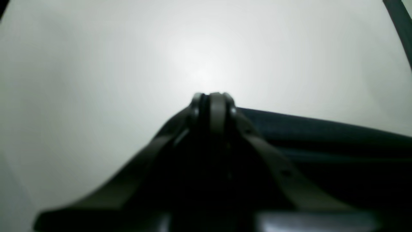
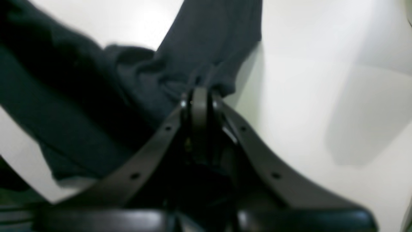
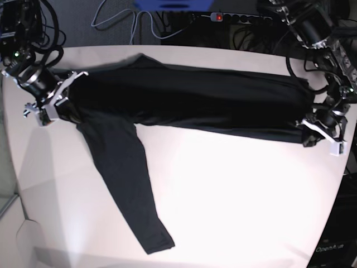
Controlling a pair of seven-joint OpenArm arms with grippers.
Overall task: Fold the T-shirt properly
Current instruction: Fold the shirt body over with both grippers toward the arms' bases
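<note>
Surface (image 3: 223,190): one, white, spanning the work area beneath both arms.

T-shirt (image 3: 212,100): one, black, long-sleeved, stretched crosswise between the arms; one sleeve (image 3: 131,195) trails toward the near edge on the right arm's side.

Grippers: two. Left gripper (image 1: 210,96), closed on the shirt's end; right gripper (image 2: 202,91), closed on bunched cloth near the trailing sleeve.

Cables (image 3: 120,22): several, dark, looped beyond the shirt.

Risks, in my judgement: thin cloth slipping from either pinch if the arms pull unevenly; the loose sleeve dragging or twisting under the body if not laid in first; creases setting in from the bunched grip.
</note>
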